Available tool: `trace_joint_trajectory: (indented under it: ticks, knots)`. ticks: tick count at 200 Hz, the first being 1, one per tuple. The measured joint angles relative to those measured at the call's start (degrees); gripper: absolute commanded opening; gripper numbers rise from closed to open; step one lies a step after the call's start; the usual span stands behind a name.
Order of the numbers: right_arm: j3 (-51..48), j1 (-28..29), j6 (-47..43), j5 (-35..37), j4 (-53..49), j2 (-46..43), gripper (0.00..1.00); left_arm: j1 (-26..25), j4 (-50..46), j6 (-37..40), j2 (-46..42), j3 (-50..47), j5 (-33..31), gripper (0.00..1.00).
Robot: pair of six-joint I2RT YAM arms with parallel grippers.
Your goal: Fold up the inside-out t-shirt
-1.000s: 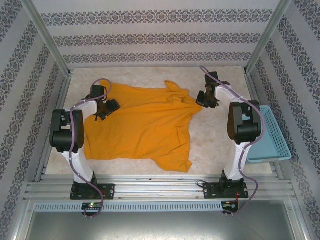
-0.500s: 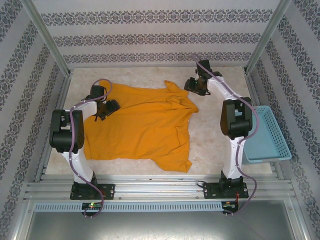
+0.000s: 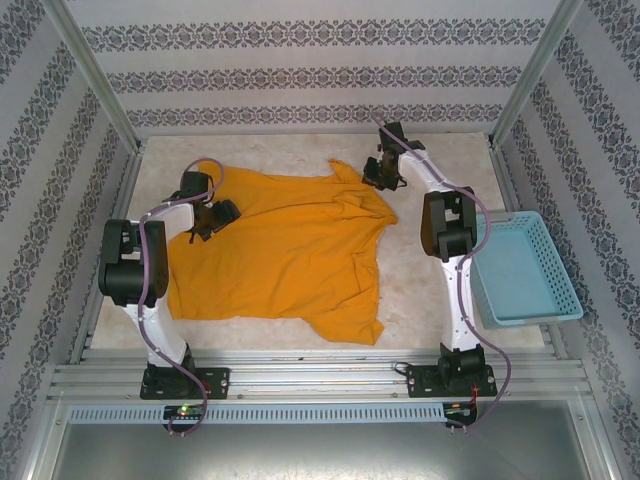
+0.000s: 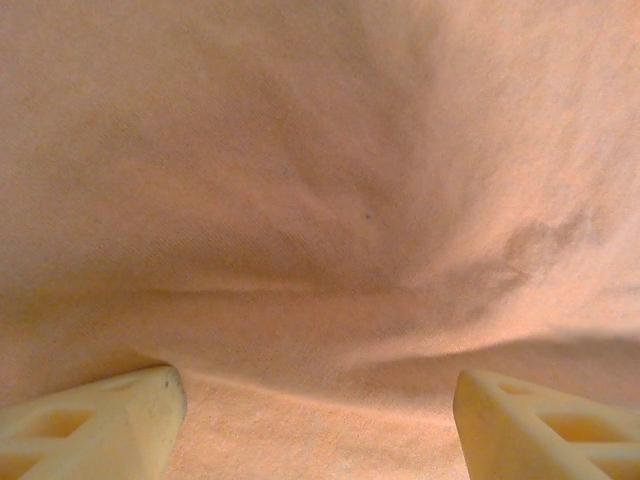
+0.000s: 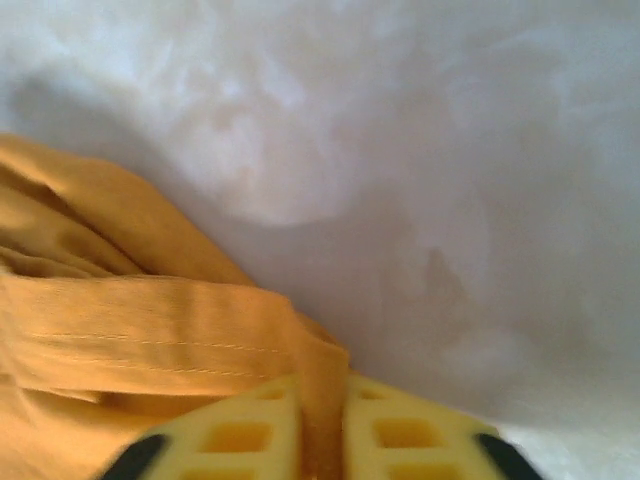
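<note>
Pale marbled table [image 3: 420, 290] carries the inside-out t-shirt [image 3: 280, 250] spread flat between 2 arms, the left gripper [image 4: 318, 392] gaping wide over its cloth, holding nothing, the right gripper [image 5: 320, 395] pinched tight on what seems a far-right sleeve hem.

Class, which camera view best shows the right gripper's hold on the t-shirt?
The right wrist view: there the right gripper is shut on a hemmed fold of the t-shirt. The top view shows it small, at the shirt's far right corner. The left wrist view looks at cloth elsewhere.
</note>
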Motion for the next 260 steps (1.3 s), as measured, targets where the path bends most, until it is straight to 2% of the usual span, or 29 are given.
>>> trace_joint_trajectory:
  ticks: [36,86,120,156,178,189,260]
  knots:
    - [9.2,0.2,-4.0,4.0,-2.8,1.5,0.02,0.0,0.2,0.1,-0.1,-0.1,0.0,0.73]
    - [16.2,0.5,-9.2,9.1,-3.1,1.9,0.07,0.0,0.7,0.4,-0.3,-0.6,0.0,0.73]
    - [20.7,-0.1,-10.3,9.5,-3.1,4.4,0.24,0.0,0.7,0.7,-0.3,-0.6,0.0,0.73]
    - [21.1,-1.7,-9.8,7.8,-2.9,5.9,0.27,0.0,0.7,0.9,-0.3,-0.6,0.0,0.73]
    - [21.1,-2.3,-9.0,6.4,-2.9,6.7,0.43,0.0,0.7,0.9,-0.3,-0.6,0.0,0.73]
    - [21.1,-2.4,-8.8,5.7,-2.9,7.0,0.47,0.0,0.7,0.9,-0.3,-0.6,0.0,0.73]
    - [20.9,-2.3,-2.9,0.6,-3.0,10.5,0.50,0.0,0.7,1.1,-0.3,-0.6,0.0,0.73]
